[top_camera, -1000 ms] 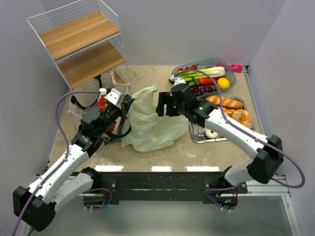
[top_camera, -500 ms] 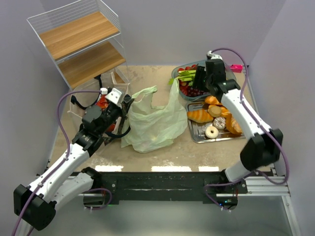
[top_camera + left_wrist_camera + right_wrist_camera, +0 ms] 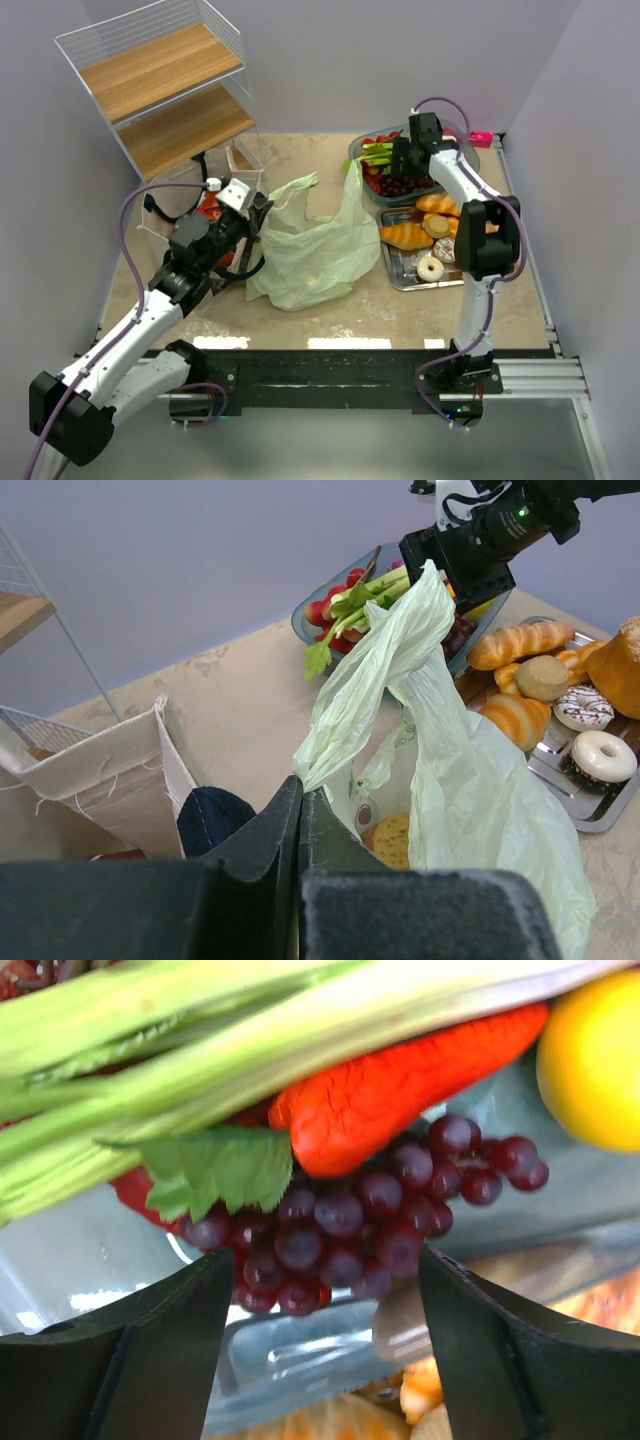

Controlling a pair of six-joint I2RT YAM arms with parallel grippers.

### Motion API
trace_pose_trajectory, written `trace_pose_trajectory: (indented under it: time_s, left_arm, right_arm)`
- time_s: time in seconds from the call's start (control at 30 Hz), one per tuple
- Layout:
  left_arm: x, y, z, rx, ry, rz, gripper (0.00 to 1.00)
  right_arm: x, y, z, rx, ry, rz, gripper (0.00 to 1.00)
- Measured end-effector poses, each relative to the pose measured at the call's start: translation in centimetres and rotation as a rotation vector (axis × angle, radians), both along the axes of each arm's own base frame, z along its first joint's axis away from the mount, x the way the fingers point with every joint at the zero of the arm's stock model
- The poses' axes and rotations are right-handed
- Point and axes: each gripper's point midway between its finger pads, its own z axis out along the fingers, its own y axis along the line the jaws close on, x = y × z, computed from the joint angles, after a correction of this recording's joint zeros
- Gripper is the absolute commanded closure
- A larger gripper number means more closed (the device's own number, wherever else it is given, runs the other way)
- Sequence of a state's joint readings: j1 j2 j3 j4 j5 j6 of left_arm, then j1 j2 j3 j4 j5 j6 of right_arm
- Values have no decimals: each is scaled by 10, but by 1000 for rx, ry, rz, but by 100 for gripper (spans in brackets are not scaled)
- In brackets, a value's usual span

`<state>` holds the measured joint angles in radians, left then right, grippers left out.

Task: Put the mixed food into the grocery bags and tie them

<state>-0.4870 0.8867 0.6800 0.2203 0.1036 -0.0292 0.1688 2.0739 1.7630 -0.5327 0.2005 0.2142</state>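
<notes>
The left end effector point(image 3: 300, 815) is closed, pinching one handle of the pale-green bag point(image 3: 470, 780). Its wrist view shows the thin plastic rising from between the black fingers point(image 3: 255, 850), a detail the top view hides. The bag's other handle stands up loose on the far side. From above, the bag lies slumped in the middle of the surface point(image 3: 300, 160). Just left of the fingers is the beige canvas tote point(image 3: 100, 770), and the top view shows red packets point(image 3: 208, 209) inside it.

The right end effector point(image 3: 325, 1260) is open, one finger on either side of the grapes point(image 3: 340, 1215) in a clear dish point(image 3: 130, 1260). Only its wrist view shows the red pepper point(image 3: 400, 1090), leek point(image 3: 200, 1040) and lemon point(image 3: 595, 1060) close up. From above, a metal tray point(image 3: 400, 276) of croissants, bread and doughnuts sits just nearer than the dish. A wire shelf point(image 3: 160, 80) stands far left.
</notes>
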Motion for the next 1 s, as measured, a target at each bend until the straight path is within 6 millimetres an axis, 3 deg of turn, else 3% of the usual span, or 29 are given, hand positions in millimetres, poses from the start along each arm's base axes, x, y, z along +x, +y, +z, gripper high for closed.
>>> trace_pose_trajectory:
  time_s: [0.07,0.27,0.37,0.4,0.53,0.73,1.0]
  left_arm:
    - [0,0,-1,1,2,0,100]
    - [1,0,-1,15,-6,1,100]
    - [1,1,-1,23,-11,2,100]
    - [1,1,-1,23,-12,3,100]
    - [2,1,-1,27,-14,4,100]
    - [2,1,-1,29,-15,4,100]
    - [2,1,-1,29,-15,3,100]
  right_arm:
    - [8,-1,-4,-13,4,12,17]
    - [18,-4,-35,-31,51,25,39]
    - [22,-3,-40,-25,45,25,64]
    - [22,-3,-39,-26,42,26,78]
    - [22,-6,-41,-30,27,12,96]
    - [13,-11,-26,-42,9,-2,100]
    - [-4,-18,41,-55,-53,-20,100]
